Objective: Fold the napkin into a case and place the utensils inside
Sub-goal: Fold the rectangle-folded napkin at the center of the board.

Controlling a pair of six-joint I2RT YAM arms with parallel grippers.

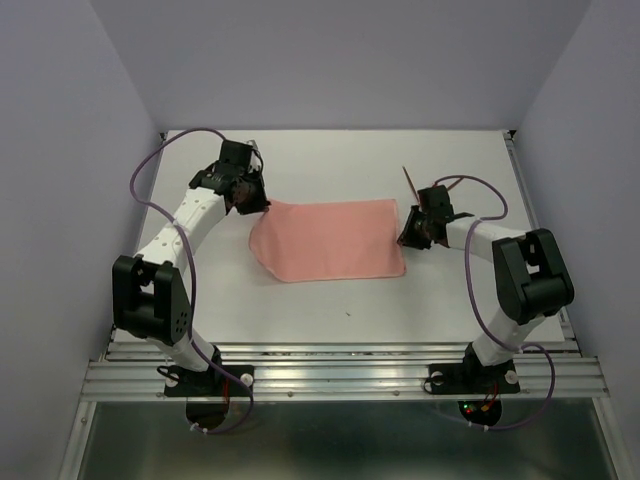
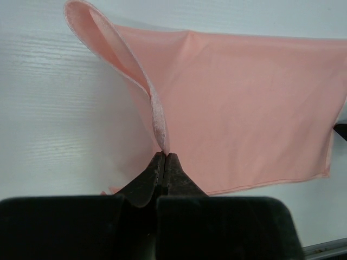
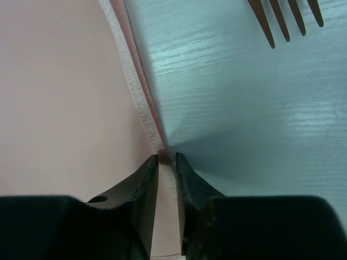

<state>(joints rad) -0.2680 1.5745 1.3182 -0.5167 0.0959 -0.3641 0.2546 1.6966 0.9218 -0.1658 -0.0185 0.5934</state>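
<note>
Napkin [image 1: 330, 240], a thin salmon-pink cloth with a faint sheen, is lying spread as a roughly rectangular sheet in the middle of the white, finely grained counter [image 1: 330, 160]. Most of it is lying smooth and flat, and a narrow stitched hem is running along its edges. The left gripper [image 2: 164, 157] is sitting at the napkin's left end, with its two black, wedge-shaped fingers pressed together on the cloth. It is pinching the hem there and holding that corner up off the counter, so the raised part is curling over in a soft rounded fold while the rest of the sheet is staying flat. The right gripper [image 3: 167, 158] is sitting at the napkin's right edge, its dark tapered fingers standing on either side of the hem with only a slim gap between them. The edge is running up out of that gap, but whether the fingers are actually clamping it cannot be told. Just off the napkin's right edge, near the right gripper, the utensils [image 1: 409, 183] are lying on the bare counter as very thin reddish-brown sticks. The pointed tines of the fork [image 3: 284, 19] are showing in the right wrist view, apart from the cloth.
</note>
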